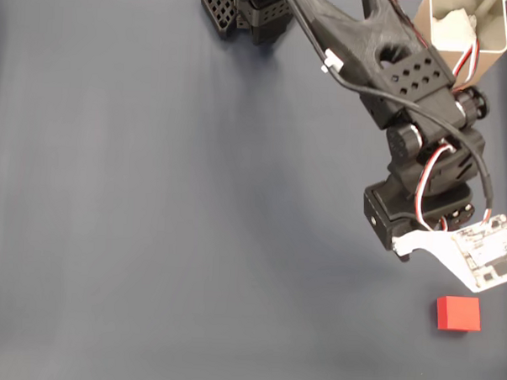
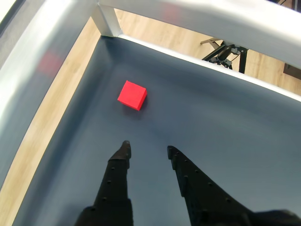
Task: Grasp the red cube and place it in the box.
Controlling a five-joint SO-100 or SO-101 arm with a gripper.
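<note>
**Status: approach stage, red cube not yet grasped**

The red cube (image 1: pixel 458 314) rests on the dark grey table mat (image 1: pixel 151 219), at about 5 o'clock in the fixed view. It is free of contact on all visible sides. In the wrist view, the red cube (image 2: pixel 131 94) lies at roughly 11 o'clock from the gripper (image 2: pixel 147 150), ahead of the fingertips and clearly apart from them.

The jaws are spread, with an open gap between the 2 black fingers, and hold nothing. In the fixed view, the arm (image 1: pixel 409 104) reaches down from 12 o'clock, and its wrist assembly sits just above and left of the cube.

The box (image 1: pixel 498 47) stands at about 1 o'clock in the fixed view, partly behind the arm, and holds a pale object.

Done: 0 of 2 steps. Remaining:
1. Advance over the cube, close and lift.
2. Carry it to the box and release.

The cube sits slightly left of the finger centreline in the wrist view, so a small correction is likely needed before closing.
</note>
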